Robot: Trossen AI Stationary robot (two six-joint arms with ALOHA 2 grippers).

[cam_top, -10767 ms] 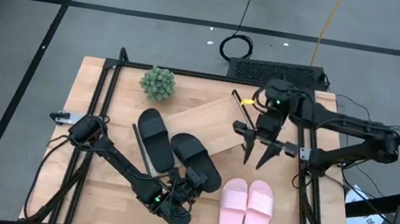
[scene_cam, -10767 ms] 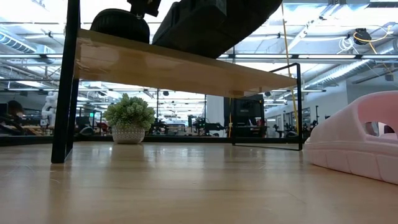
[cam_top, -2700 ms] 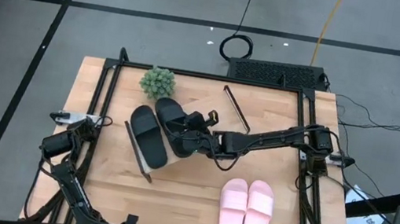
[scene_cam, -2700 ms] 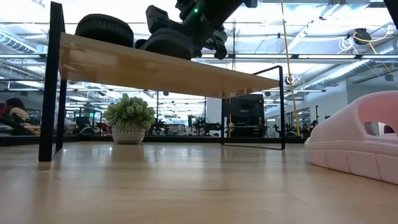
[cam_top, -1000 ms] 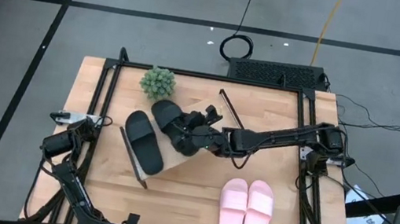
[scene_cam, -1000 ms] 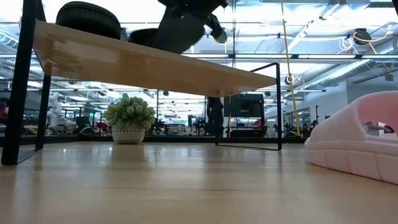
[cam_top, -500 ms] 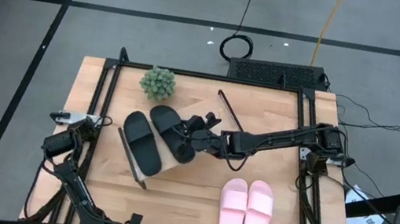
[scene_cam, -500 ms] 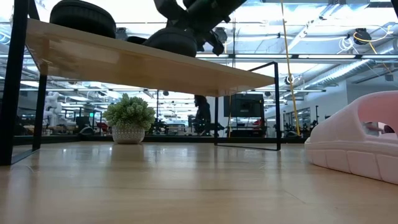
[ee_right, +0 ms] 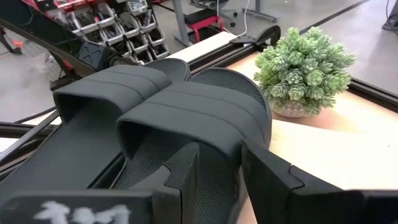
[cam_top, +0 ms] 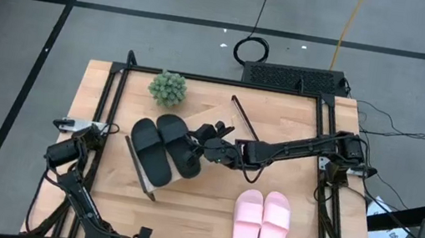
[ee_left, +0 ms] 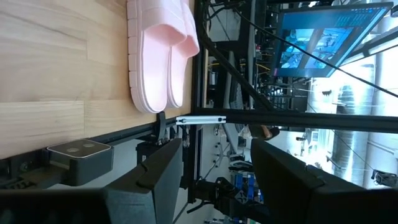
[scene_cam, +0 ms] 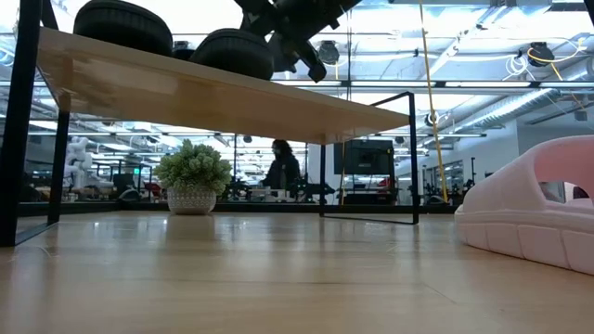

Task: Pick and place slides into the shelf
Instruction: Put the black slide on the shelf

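Note:
Two black slides lie side by side on the shelf, a light-wood board on black wire end frames standing slantwise on the table. The first black slide rests sole down at the shelf's left end. My right gripper reaches in from the table's right and is shut on the second black slide beside it; in the low view the gripper stands above that slide. Two pink slides lie on the tabletop at the near right. My left gripper is open at the table's near edge. My right gripper holds the second black slide by the side of its wide strap. One finger is inside the opening over the footbed, the other outside the slide's side. The fingers come slanting down from the table's right. The slide rests sole down on the shelf board.
A small potted plant stands on the table behind the shelf's left part. Black frame rails run along the table's left and right edges. A person shows far off in the room in the low view.
My right gripper has moved toward the table's left and down to the second black slide. The slide has gone from raised and tipped above the board to flat on it, close beside the first black slide. The shelf has shifted slightly toward the left.

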